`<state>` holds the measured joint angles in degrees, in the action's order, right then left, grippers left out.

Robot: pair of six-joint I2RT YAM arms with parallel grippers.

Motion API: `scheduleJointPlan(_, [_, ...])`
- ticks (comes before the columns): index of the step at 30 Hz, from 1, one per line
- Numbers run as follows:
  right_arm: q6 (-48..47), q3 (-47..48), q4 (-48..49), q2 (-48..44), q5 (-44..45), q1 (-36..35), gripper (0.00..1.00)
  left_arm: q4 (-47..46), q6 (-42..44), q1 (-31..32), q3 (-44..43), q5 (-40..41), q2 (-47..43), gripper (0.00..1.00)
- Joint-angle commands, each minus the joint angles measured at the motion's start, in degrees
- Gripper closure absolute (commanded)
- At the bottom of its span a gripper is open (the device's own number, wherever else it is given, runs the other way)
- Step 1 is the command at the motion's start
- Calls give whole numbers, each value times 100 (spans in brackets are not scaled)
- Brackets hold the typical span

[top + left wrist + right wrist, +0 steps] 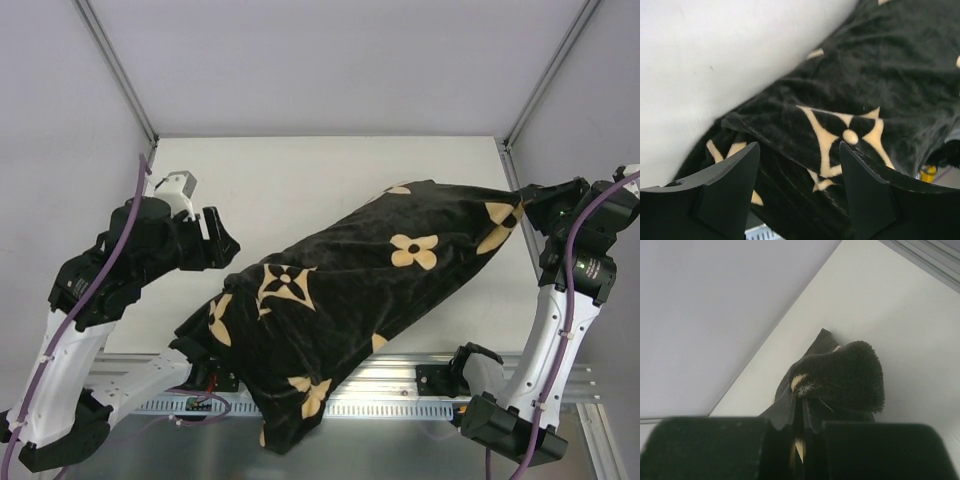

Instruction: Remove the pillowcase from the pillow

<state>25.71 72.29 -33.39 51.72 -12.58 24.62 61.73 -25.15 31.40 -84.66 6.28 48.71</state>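
Black velvet pillowcase (pixel 340 300) sprawls diagonally across the white table (pixel 300 190), near end hanging off the edge. We see the right gripper (pixel 801 412) pinching its far corner tight; left gripper (pixel 799 150) hovers over it, fingers spread, holding nothing.

A robotics lab test cell: beyond the left pincer (pixel 222 248), a bare white desk (pixel 300 180) is boxed in by plain grey panels (pixel 320 60) on aluminium struts (pixel 118 70). Behind the pincer, a slotted metal rail (pixel 400 388) carries the arm bases (pixel 505 425), and purple cables (pixel 105 268) are zip-tied along the arms.
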Motion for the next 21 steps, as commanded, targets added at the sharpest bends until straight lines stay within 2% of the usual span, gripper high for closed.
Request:
scheduleJointPlan(1, [-49,119,684,-66,-34,43,99,-56,-438,-37,501,-810,-326,35])
scheduleJointPlan(6, [-58,110,693,-40,-25,43,99,-56,-859,-46,1249,-1533,-687,33])
scheduleJointPlan(11, [-66,101,693,-13,-34,34,99,-83,-1010,-46,1909,-2007,-916,24])
scheduleJointPlan(15, [-40,101,693,-13,-60,34,99,-223,-905,-37,1962,-2543,-863,3])
scheduleJointPlan(16, [-40,101,711,-13,-69,25,99,-319,-878,-37,1988,-2623,-820,2])
scheduleJointPlan(18, [-5,92,719,-4,-87,25,99,-477,-939,-37,2094,-2685,-723,2])
scheduleJointPlan(21, [4,75,719,-13,-104,16,99,-1022,-1062,-46,2296,-2747,-583,14])
